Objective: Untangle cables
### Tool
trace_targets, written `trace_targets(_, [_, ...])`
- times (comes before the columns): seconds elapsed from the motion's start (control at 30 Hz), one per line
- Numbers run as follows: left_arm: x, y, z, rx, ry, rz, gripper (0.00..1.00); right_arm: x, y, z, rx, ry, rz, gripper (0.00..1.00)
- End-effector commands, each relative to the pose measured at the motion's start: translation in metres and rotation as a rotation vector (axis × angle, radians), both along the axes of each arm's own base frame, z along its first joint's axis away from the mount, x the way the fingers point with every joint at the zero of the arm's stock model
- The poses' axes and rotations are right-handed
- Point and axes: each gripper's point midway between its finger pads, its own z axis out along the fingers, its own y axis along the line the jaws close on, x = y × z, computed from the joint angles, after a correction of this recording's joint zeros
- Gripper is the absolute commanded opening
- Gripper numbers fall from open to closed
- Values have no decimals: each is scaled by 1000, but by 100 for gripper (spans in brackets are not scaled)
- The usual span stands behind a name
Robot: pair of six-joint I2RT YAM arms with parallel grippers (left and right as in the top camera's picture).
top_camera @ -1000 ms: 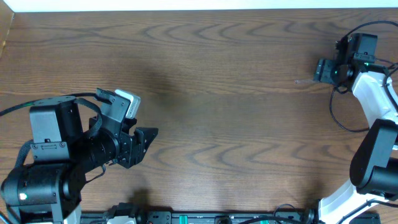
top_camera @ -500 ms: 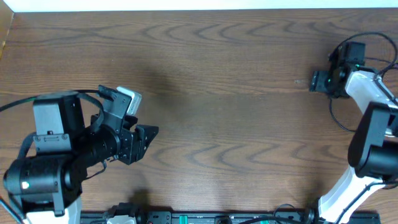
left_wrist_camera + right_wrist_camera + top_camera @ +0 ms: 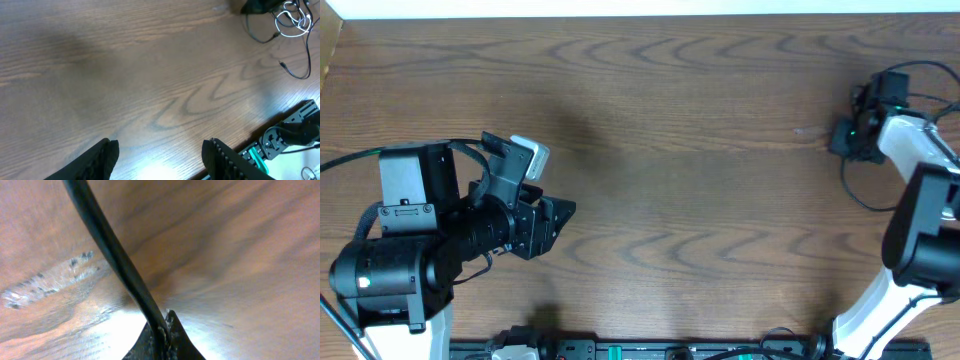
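Overhead view shows the right gripper (image 3: 844,136) at the far right edge, pinching the black cable (image 3: 112,250) tight, with the white cable (image 3: 295,15) bunched up close by, while the left gripper (image 3: 560,220), lower left, has its jaws partly open and holds nothing.

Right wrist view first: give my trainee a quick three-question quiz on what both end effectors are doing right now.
1. True or false: the left end effector is holding a cable.
2. What does the right end effector pinch? A) the black cable B) a loose plug C) nothing
3. Fill in: the left end effector's jaws stand ___ above the bare wooden table.
Key: 1 false; 2 A; 3 open.
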Motion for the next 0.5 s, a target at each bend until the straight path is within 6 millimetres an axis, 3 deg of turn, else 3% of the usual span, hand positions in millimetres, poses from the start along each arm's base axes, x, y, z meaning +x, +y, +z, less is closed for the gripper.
trace_targets(0.0, [-2,0,3,0,-2,2,59,8,-37,84,-57,-198,-114,1])
trace_targets(0.13, [-2,0,3,-1,-2,2,59,-8,-88,165,-117,-388,-250,1])
trace_targets(0.17, [-2,0,3,0,-3,2,59,-21,-109,192,-140,-456,-318,1])
trace_targets(0.23, [-2,0,3,0,-3,2,59,-44,-138,222,-182,-529,-403,1])
trace_targets(0.33, [-1,0,3,-1,-4,2,59,-82,-177,243,-232,-563,-515,1])
trace_targets(0.47, [-3,-6,6,-32,-11,-27,59,-130,-208,222,-172,-499,-718,4])
